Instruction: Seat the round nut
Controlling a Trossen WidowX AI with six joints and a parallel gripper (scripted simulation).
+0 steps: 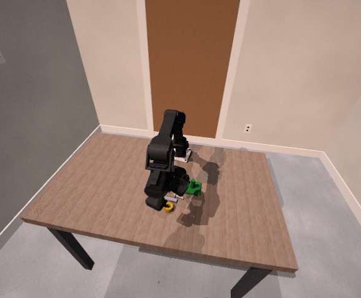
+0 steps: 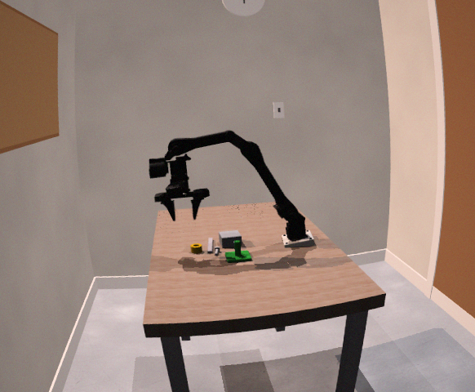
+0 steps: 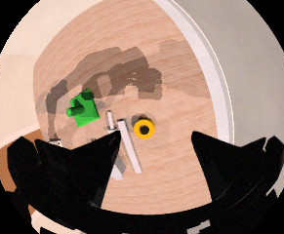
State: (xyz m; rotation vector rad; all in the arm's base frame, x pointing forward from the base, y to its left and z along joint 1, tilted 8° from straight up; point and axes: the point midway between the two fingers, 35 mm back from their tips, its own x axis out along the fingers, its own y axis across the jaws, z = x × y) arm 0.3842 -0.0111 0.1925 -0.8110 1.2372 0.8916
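We see the wooden desk (image 2: 271, 291) carrying everything, with the black arm (image 2: 255, 156) rising from its white base plate (image 2: 309, 242) near the far right edge and reaching over toward the left. A grey box (image 2: 229, 238) sits just behind the green round peg (image 2: 237, 248), which stands upright on its square green base. Left of the peg lie two small pale bars (image 2: 210, 245), side by side, between the peg and the yellow round nut (image 2: 196, 247). The nut rests flat on the desk, well below the gripper (image 2: 183, 214), whose fingers hang spread wide, pointing down and holding nothing.
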